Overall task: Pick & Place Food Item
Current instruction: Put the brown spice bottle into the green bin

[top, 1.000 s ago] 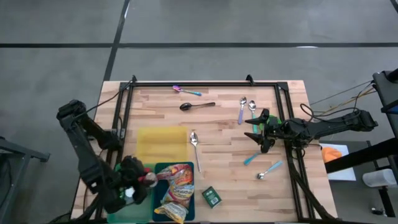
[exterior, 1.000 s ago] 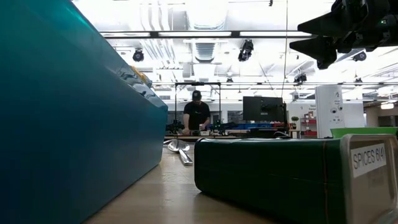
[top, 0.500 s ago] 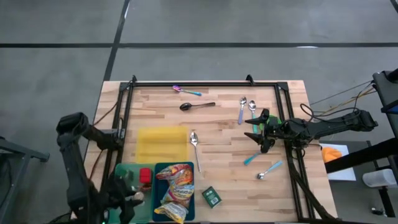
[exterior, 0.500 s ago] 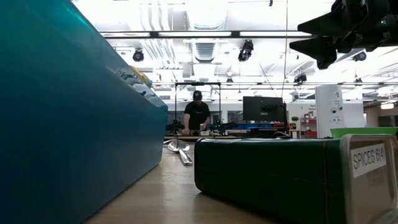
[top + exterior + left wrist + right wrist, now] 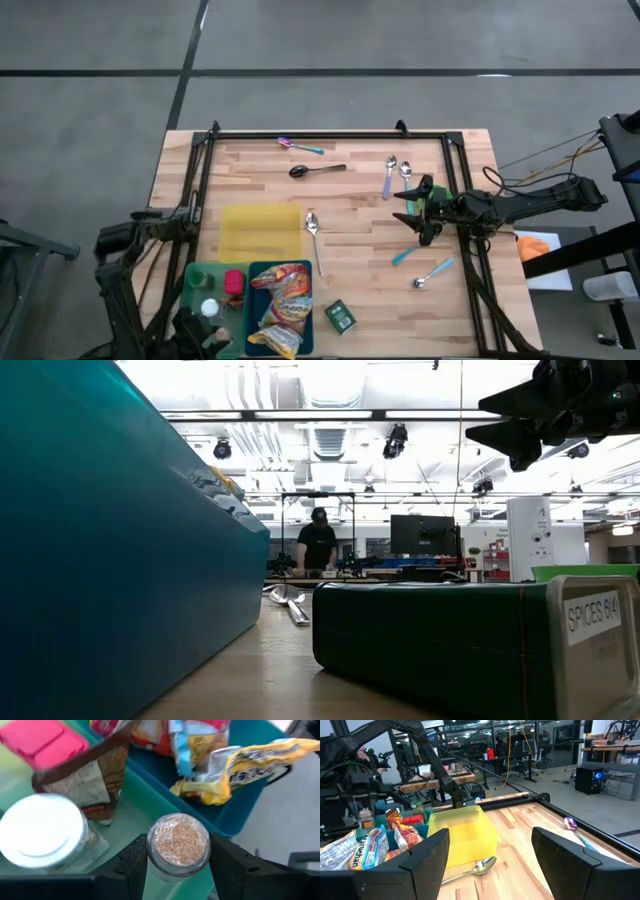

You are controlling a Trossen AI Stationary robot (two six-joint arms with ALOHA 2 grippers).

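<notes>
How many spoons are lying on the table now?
7. One purple-handled and one black at the far edge, two side by side near the right pincer, one beside the yellow bin, two blue-handled at right.

- A smooth grey concrete floor [image 5: 400, 40] surrounds the work area, with dark seam lines crossing it at twelve o'clock.
- The white open ceiling [image 5: 330, 400] carries bright strip lights, exposed ducts and black hanging lamps [image 5: 397, 440].
- A person in dark clothes [image 5: 317, 545] stands at a distant workbench.
- At three o'clock, a dark flat monitor [image 5: 422, 535].
- Far desks and chairs [image 5: 520, 752] fill the hall.
</notes>
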